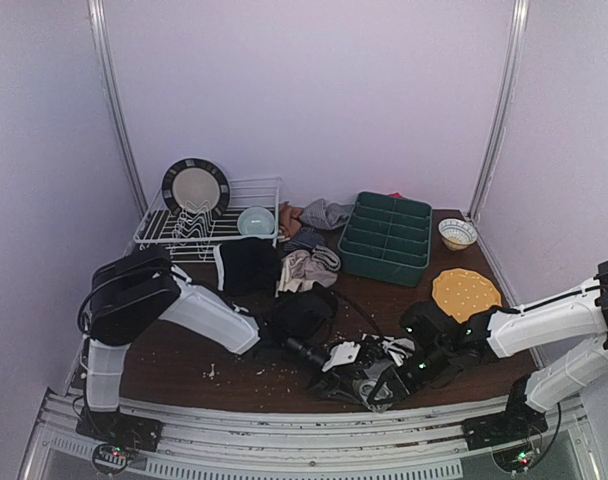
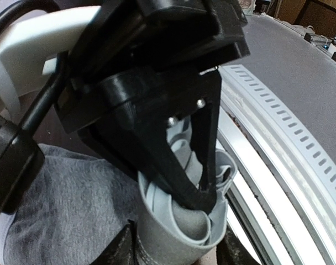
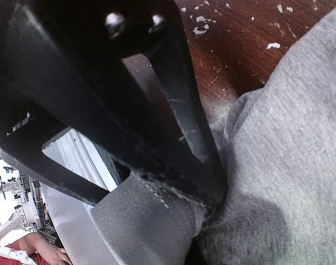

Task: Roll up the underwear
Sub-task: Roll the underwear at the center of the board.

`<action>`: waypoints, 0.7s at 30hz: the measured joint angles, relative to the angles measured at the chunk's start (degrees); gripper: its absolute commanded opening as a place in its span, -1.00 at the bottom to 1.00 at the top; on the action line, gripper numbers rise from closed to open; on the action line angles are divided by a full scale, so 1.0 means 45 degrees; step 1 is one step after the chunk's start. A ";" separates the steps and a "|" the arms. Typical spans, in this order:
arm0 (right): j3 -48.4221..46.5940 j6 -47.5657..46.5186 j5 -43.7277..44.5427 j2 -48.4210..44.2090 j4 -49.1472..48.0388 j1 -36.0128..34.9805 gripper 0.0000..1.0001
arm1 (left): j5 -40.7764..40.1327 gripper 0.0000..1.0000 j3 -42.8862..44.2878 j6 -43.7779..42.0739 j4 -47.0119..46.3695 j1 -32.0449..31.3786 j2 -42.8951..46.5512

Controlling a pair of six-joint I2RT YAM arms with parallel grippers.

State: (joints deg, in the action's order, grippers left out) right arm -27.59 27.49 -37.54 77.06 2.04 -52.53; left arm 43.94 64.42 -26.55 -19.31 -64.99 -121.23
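Observation:
A light grey underwear [image 1: 362,386] lies at the table's front edge, between both grippers. In the left wrist view its waistband is coiled into a roll [image 2: 173,237], and the flat grey cloth [image 2: 63,204] spreads to the left. My left gripper [image 2: 204,196] [image 1: 336,360] holds that coil from outside, its fingers on either side. My right gripper [image 3: 184,182] [image 1: 392,375] reaches into the coil, its tips together on the rolled layers, with grey cloth [image 3: 289,154] beside it. More underwear is piled at the back: black [image 1: 249,265], beige [image 1: 309,268] and grey [image 1: 324,213].
A white dish rack [image 1: 209,228] with a plate [image 1: 195,187] and a pale blue bowl [image 1: 255,221] stands at the back left. A green compartment tray [image 1: 386,238], a small bowl [image 1: 457,233] and a yellow disc [image 1: 465,292] sit at the right. The metal rail [image 2: 278,127] runs right beside the roll.

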 measured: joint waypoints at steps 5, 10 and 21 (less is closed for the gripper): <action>0.0015 0.0029 0.0010 -0.0005 -0.0005 0.0005 -1.00 | 0.0010 -0.26 0.0277 0.0019 -0.0019 -0.0024 -0.0180; 0.0087 0.0189 0.0034 -0.0005 0.0000 0.0019 -0.98 | 0.0058 -0.66 0.0350 0.0078 -0.0019 -0.0078 -0.0301; 0.0112 0.0743 0.1098 -0.2254 0.1030 -0.0141 -0.01 | -0.0058 -1.00 -0.0039 0.0797 -0.0758 -0.0092 -0.0325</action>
State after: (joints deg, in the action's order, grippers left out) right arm -27.09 30.83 -32.60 66.92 6.68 -53.17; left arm 43.68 64.25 -22.96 -22.72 -65.41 -122.69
